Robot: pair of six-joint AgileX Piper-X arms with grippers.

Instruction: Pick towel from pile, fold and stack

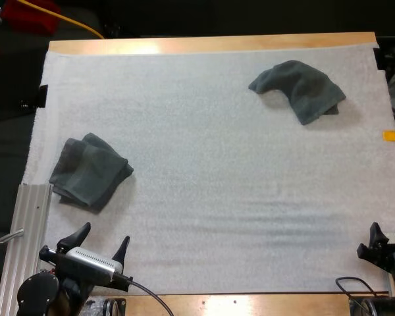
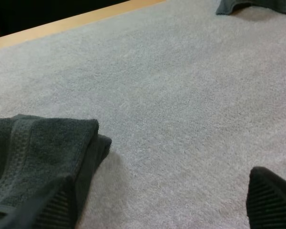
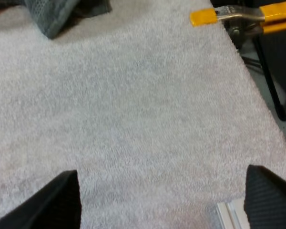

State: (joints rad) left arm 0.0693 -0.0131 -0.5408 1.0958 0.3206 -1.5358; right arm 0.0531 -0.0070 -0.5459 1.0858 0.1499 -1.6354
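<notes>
Left tool (image 1: 105, 236) (image 2: 164, 202): held wide open at the near left of the desk, with nothing gripped; its two black fingers (image 2: 57, 205) are spread apart and pointed toward the far side.
Left tool position: set just on the near side of the folded towel and, in the high view, apart from it.
Right tool (image 1: 376, 242) (image 3: 164, 198): held wide open at the near right edge of the mat, with nothing gripped; bare mat is seen between its fingers (image 3: 62, 198).
Crumpled towel (image 1: 299, 89) (image 2: 257, 5) (image 3: 57, 12): laid on the far right part of the mat, well apart from both tools.
Crumpled towel axis: its long axis is run from far left to near right; a narrow end is pointed left, and the broader bunched end is turned toward the near right.
Folded towel (image 1: 91, 171) (image 2: 33, 152): laid flat at the left of the mat, near its left edge.
Folded towel axis: a nearly square outline is shown, turned on the mat so that one corner is pointed right; no clear long axis can be told.
Folded towel layers: stacked edges are seen along its near and right sides.
Mat (image 1: 217, 184): white, spread over most of the desk (image 1: 210, 43), whose wooden strip is left bare on the far side.
Metal rail (image 1: 29, 230): laid along the near left edge, beside the left tool.
</notes>
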